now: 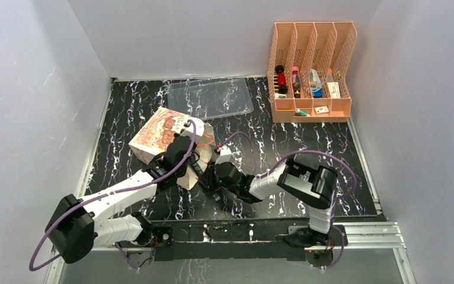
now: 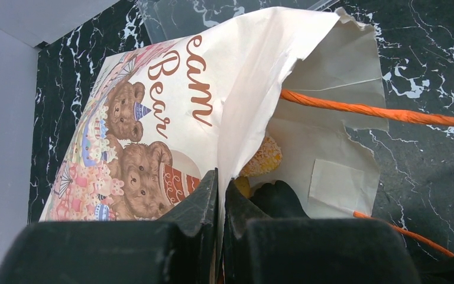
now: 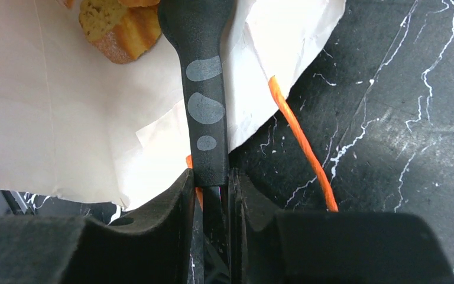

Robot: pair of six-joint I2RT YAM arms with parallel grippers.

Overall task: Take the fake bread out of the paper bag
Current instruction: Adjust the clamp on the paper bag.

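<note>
With the left hand point(image 2: 220, 180) clamped on the bag point(image 2: 171, 89) rim, I should hold the mouth wide and steer the right hand point(image 3: 213, 177), narrowed around a black bar point(image 3: 204, 89) (grip unclear), toward the bread point(image 3: 121, 29) inside, upper left.

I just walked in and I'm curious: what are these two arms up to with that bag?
The left end effector pinches the mouth edge of the paper bag, which lies on its side. The right end effector holds a slim black utensil reaching toward the fake bread inside. None is out yet.
</note>
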